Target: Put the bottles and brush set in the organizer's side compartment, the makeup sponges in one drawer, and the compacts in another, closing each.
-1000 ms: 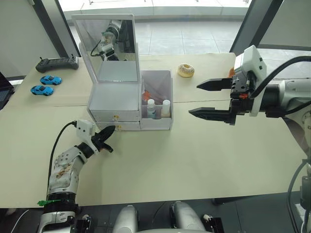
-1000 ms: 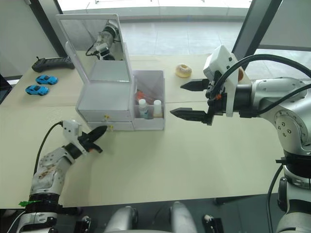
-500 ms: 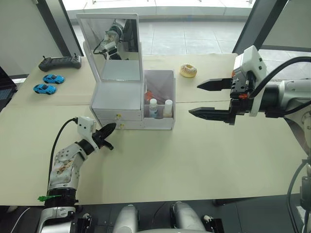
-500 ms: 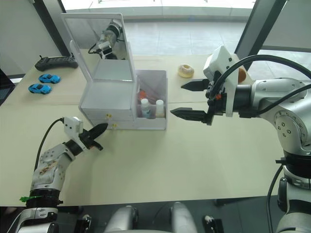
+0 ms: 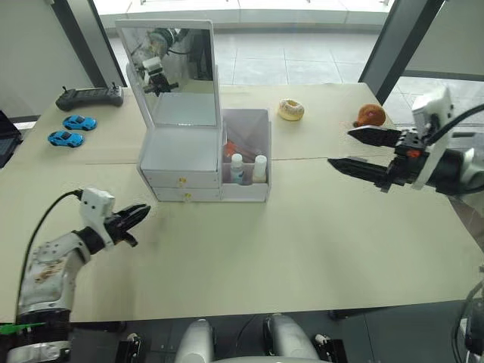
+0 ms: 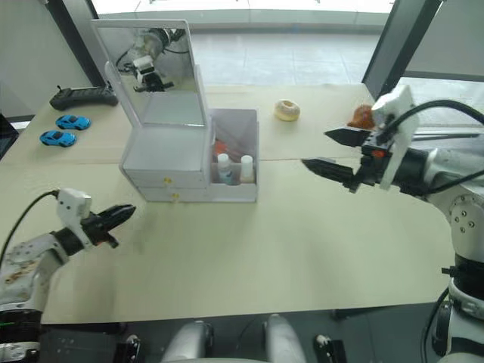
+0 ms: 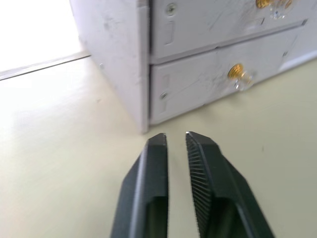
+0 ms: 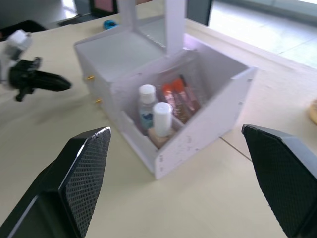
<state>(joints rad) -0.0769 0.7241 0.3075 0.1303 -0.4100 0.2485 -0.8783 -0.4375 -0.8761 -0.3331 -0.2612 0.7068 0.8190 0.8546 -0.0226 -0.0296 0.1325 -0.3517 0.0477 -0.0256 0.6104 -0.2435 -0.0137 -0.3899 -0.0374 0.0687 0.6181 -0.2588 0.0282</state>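
A: Two drawers look shut on the white plastic organizer [image 5: 181, 170], their gold knobs facing the left gripper [image 5: 136, 215], which sits at seven o'clock from it over the table [image 5: 302, 242], jaws nearly closed and empty.

B: And the rest?

A: The bottles [image 5: 247, 168] stand upright in the translucent side compartment [image 5: 246, 155] with the brush set [image 8: 181, 96] behind. The right gripper [image 5: 359, 150], at three o'clock, hangs wide open, well apart.
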